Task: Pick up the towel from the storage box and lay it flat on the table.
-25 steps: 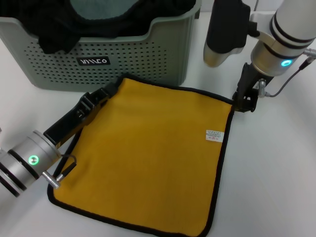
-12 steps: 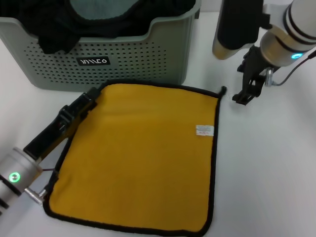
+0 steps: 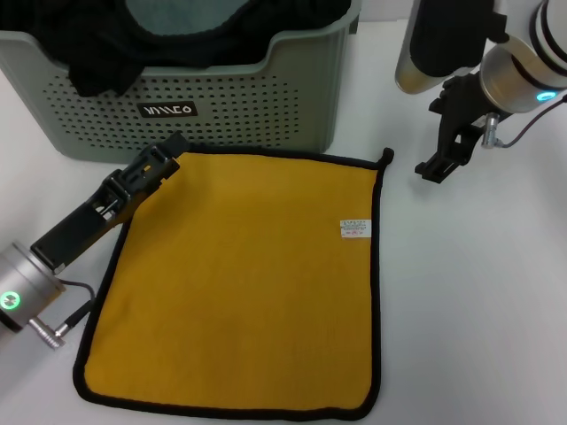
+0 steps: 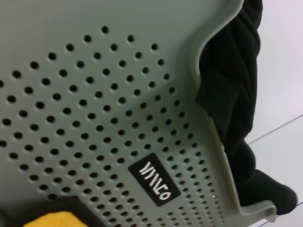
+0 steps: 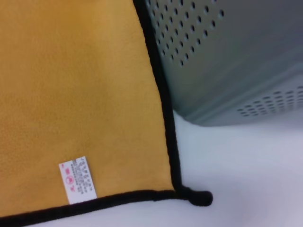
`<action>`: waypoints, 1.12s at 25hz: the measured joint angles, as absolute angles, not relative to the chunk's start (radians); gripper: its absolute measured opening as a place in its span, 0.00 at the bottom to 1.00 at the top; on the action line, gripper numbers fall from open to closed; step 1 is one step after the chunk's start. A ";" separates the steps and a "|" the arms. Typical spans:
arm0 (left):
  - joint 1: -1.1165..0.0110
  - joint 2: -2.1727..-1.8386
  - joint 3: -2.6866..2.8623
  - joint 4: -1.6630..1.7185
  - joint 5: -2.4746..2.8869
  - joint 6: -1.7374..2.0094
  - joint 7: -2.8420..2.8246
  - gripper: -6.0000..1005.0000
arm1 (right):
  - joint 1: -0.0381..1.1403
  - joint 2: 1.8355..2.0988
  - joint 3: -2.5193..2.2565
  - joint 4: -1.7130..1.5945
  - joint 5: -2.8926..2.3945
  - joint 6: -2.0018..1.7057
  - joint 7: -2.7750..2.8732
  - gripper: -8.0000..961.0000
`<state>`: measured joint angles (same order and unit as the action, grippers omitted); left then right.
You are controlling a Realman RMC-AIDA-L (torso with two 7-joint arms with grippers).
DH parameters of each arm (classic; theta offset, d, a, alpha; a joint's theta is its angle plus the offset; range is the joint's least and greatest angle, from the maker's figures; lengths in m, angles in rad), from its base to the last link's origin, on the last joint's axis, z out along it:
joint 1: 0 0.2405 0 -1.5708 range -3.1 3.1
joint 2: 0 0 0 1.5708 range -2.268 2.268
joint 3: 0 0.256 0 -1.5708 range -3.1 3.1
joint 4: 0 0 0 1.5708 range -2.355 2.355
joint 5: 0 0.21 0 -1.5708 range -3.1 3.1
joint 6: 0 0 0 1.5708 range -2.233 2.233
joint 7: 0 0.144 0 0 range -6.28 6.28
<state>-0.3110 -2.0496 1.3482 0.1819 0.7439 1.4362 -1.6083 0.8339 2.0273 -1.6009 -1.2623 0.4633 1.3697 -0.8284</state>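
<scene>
Towel [image 3: 239, 274] is out of the storage box [image 3: 177, 106] and lies spread on the desk [image 3: 478, 292], mustard face up, black border visible all round, no obvious folds. Its far edge sits just in front of the box's front wall. White label [image 3: 354, 227] sits near the edge on the robot's right; a small black loop sticks out at the far right corner.

Storage box: grey-green, perforated walls, black logo plate [image 3: 167, 110] on the front. Inside it a black cloth [image 3: 97, 53] is piled up and hangs over the rim at the left side; a grey-teal fabric patch [image 3: 177, 13] shows in the middle of the pile. Left wrist view confirms the black cloth draped over the rim.

Left gripper [image 3: 158, 163] is low over the towel's far left corner, right by the box front. Its jaws are opening and no longer hold the corner.

Right gripper [image 3: 440, 167] hangs above bare desk just right of the towel's far right corner, clear of the cloth, jaws holding nothing; opening not readable.
</scene>
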 joint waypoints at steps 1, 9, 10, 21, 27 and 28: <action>-0.309 -2.046 1.347 0.182 0.746 1.450 -1.621 0.74 | 0.826 2.027 -1.598 -1.272 0.464 1.368 -0.829 0.91; -0.234 -2.033 1.316 0.233 0.775 1.624 -1.402 0.89 | 0.675 2.027 -1.432 -1.418 0.758 1.355 -1.019 0.92; -0.229 -2.028 1.317 0.240 0.797 1.651 -1.353 0.89 | 0.632 2.026 -1.395 -1.430 0.867 1.357 -1.078 0.92; -0.296 -1.990 1.318 0.365 1.205 1.823 -1.015 0.89 | 0.451 2.014 -1.161 -1.303 1.513 1.784 -1.525 0.92; -0.336 -1.994 1.314 0.372 1.251 1.836 -1.012 0.89 | 0.399 2.000 -1.275 -1.305 1.624 1.810 -1.624 0.92; -0.337 -1.994 1.312 0.373 1.251 1.838 -1.011 0.89 | 0.394 1.998 -1.285 -1.307 1.633 1.811 -1.627 0.92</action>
<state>-0.3373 -1.9941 1.3121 0.3734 1.2514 1.8384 -1.0107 0.3939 1.9981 -1.2846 -1.3068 1.6330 1.8109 -1.6270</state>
